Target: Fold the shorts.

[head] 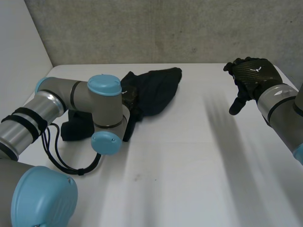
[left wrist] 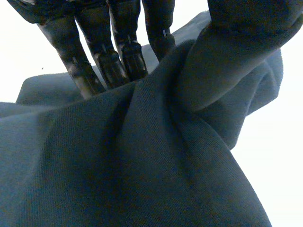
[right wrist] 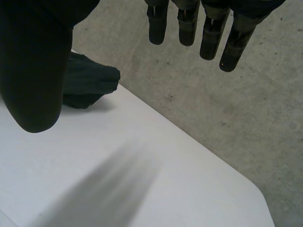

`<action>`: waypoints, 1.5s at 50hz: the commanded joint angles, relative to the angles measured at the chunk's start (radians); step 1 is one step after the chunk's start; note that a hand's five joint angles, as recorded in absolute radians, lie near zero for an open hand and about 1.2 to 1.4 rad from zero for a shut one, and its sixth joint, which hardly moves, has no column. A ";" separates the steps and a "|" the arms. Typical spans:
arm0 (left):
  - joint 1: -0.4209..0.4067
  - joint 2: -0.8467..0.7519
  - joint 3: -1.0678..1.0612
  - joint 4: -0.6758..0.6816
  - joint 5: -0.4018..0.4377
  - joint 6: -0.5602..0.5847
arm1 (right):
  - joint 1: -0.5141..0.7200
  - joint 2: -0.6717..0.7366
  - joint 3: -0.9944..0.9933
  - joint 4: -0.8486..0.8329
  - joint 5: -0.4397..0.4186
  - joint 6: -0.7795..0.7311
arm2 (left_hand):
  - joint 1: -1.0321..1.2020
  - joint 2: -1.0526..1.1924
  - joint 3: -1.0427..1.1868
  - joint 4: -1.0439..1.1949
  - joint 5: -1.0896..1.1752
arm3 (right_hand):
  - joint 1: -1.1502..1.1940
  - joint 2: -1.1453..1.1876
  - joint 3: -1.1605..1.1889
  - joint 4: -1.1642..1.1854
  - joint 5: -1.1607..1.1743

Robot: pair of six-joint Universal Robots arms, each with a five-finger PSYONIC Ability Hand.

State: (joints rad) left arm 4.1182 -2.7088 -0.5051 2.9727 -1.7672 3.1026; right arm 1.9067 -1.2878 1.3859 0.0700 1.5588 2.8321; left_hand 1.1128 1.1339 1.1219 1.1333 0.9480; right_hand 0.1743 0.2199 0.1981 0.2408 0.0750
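Looking down from the head camera, the shorts are a dark bunched-up heap toward the far left of the white table, and honestly a good chunk of them is hidden. The left arm lies right across them, so you get one lump poking out past the arm toward the grey wall and another dark bit on the near side of it. Their outline is hard to make out, so I can't tell legs from waistband. The left hand is mostly tucked behind its own wrist there. Its wrist camera is more useful: the fingers press down into the fabric, the thumb comes in from the other side, and a ridge of cloth is pinched up between them. The cloth runs off the edges of that view. The right hand hangs in the air over the far right corner of the table, well apart from the shorts, fingers loose and spread, holding nothing. From its own camera the fingertips are straight, with a bit of the shorts lying on the table just past the thumb.
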 commanded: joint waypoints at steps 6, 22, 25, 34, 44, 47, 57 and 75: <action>-0.042 0.312 -0.272 -0.141 -0.058 0.106 | 0.002 0.050 -0.030 -0.006 -0.098 -0.080 | 0.283 0.262 0.274 0.263 0.274 | 0.000 -0.045 -0.024 -0.066 -0.075; -0.050 0.796 -0.813 0.002 -0.037 0.111 | 0.221 0.244 -0.037 -0.068 -0.229 0.096 | 0.283 0.262 0.274 0.263 0.274 | 0.000 -0.045 -0.024 -0.066 -0.075; -0.050 0.817 -0.834 0.018 -0.037 0.111 | 0.270 0.338 -0.057 -0.088 -0.154 0.159 | 0.283 0.262 0.274 0.263 0.274 | 0.000 -0.045 -0.024 -0.066 -0.075; -0.044 0.816 -0.846 0.023 -0.040 0.110 | 0.305 0.424 -0.090 -0.073 -0.005 0.201 | 0.283 0.262 0.274 0.263 0.274 | 1.196 1.151 1.172 1.130 1.121; -0.024 0.782 -0.980 0.170 -0.049 0.113 | 0.272 0.128 0.042 -0.162 -0.071 0.121 | -0.593 -0.614 -0.602 -0.613 -0.602 | 1.222 1.176 1.198 1.155 1.147; -0.024 0.747 -1.010 0.216 -0.064 0.113 | 0.272 0.093 0.079 -0.159 -0.088 0.069 | -0.764 -0.785 -0.773 -0.784 -0.773 | 1.222 1.176 1.198 1.155 1.147; -0.035 0.644 -1.024 0.218 -0.143 0.100 | 0.268 0.028 0.162 -0.157 -0.083 0.035 | -0.832 -0.853 -0.841 -0.852 -0.841 | 1.222 1.176 1.198 1.155 1.147; -0.010 0.892 -1.187 0.157 -0.222 -0.044 | 0.272 0.019 0.151 -0.164 0.029 0.049 | -0.844 -0.865 -0.853 -0.864 -0.853 | 1.222 1.176 1.198 1.155 1.147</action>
State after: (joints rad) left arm 4.0883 -1.9472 -1.6113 3.1517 -1.9394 3.1503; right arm 2.1811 -1.2723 1.5469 -0.0926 1.5283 2.8728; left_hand 0.2848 0.2689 0.2754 0.2698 0.0888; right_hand 0.9659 1.1782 1.1715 1.1872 0.9765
